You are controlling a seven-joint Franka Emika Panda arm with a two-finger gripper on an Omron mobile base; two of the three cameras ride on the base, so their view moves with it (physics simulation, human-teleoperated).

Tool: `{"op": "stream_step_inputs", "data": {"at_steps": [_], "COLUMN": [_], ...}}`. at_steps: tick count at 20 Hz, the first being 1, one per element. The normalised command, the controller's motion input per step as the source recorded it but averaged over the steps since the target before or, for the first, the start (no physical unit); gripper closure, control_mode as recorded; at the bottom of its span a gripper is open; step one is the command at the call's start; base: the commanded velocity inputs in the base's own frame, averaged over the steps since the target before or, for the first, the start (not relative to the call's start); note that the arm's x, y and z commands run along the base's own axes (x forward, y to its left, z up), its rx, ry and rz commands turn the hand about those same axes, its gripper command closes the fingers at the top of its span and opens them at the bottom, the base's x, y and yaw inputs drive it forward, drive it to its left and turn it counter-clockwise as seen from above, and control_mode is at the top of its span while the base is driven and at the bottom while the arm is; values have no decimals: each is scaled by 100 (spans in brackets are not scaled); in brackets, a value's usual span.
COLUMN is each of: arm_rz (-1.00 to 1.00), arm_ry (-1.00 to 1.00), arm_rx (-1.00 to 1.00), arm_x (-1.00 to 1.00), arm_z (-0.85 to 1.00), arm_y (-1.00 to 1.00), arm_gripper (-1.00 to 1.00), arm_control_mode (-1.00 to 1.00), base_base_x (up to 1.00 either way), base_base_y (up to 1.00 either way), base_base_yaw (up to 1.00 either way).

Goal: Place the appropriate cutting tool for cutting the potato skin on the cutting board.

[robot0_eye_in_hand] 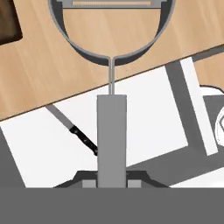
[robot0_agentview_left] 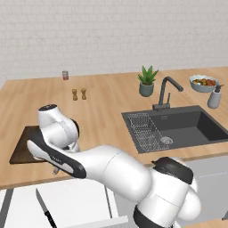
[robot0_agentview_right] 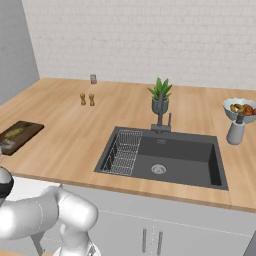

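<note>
Silvery-grey metal runs up the middle of the hand view: you have the peeler (robot0_eye_in_hand: pixel 112 131) by the base of its slim flat handle, the gripper (robot0_eye_in_hand: pixel 111 183) closed snugly on it with a dark fingertip pressed to each side. Its wide forked head sits at the top centre of that frame, over the light wood counter (robot0_eye_in_hand: pixel 52 74) near its front edge. A corner of the dark brown cutting board (robot0_eye_in_hand: pixel 8 22) shows at the upper left.

Judge the peeler light and rigid but smooth, so it could twist or slide in a two-point pinch; you're holding far from the head, so move gently.

In the left base view the board (robot0_agentview_left: pixel 22 144) lies at the left, partly behind the arm. In the right base view the potato (robot0_agentview_right: pixel 13 133) rests on it. The knife (robot0_agentview_left: pixel 44 209) lies at the lower left, off the counter.
</note>
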Motion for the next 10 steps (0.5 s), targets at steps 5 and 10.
{"op": "stream_step_inputs", "data": {"at_steps": [5,10], "arm_rz": [-17,-9], "arm_ry": [0,0], "arm_rx": [-1,-7], "arm_x": [76,32], "arm_z": [16,0], "arm_y": [75,62], "arm_gripper": [100,100], "arm_control_mode": [-100,-100], "base_base_x": [0,0], "base_base_y": [0,0], "base_base_yaw": [0,0]}}
